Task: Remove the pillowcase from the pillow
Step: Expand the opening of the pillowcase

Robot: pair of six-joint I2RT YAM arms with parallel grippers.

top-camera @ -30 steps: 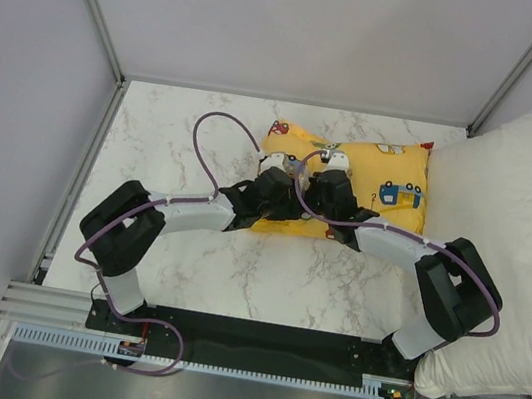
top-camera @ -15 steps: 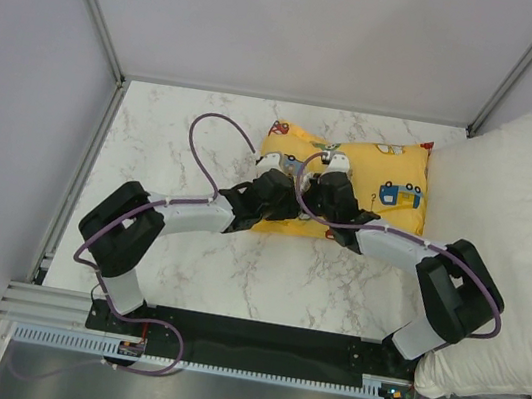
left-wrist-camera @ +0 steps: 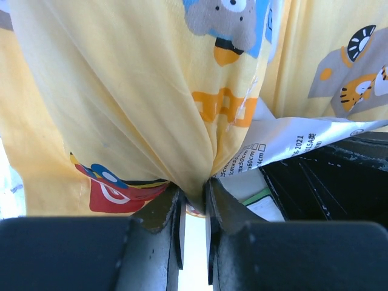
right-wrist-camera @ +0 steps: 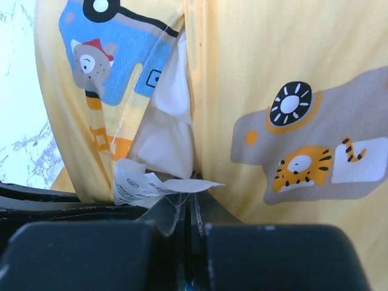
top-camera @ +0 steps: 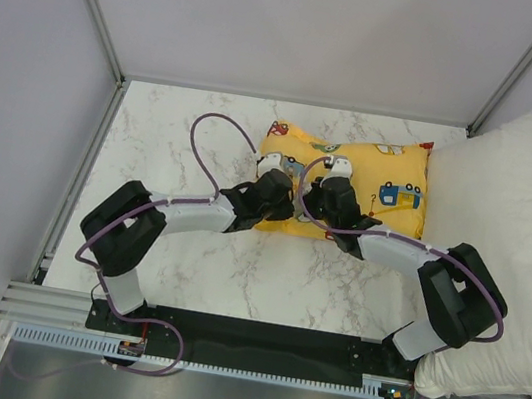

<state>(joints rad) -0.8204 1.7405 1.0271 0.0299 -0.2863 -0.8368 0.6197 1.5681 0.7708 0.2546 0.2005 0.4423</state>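
Note:
The yellow pillowcase [top-camera: 374, 186] printed with cartoon vehicles lies at the back middle of the marble table, with the pillow still inside. My left gripper [top-camera: 272, 174] is shut on a pinched fold of the yellow fabric [left-wrist-camera: 151, 97], which stretches away from the closed jaws. My right gripper [top-camera: 329, 183] sits right beside it, shut on the hem of the pillowcase [right-wrist-camera: 291, 91] at its opening, next to a white printed label [right-wrist-camera: 142, 185]. A strip of the cream pillow [right-wrist-camera: 167, 130] shows through the opening. The label [left-wrist-camera: 303, 136] and the right gripper's black body also show in the left wrist view.
A much larger white pillow [top-camera: 518, 239] lies along the right side, touching the pillowcase's right edge. Metal frame rails [top-camera: 83, 171] border the marble table [top-camera: 173, 144] on the left and back. Purple cables loop over both arms.
Both grippers have shifted slightly and the left one has just closed on the fabric, while the right one has kept its hold. The pillowcase's near-left edge has bunched up a little between them.

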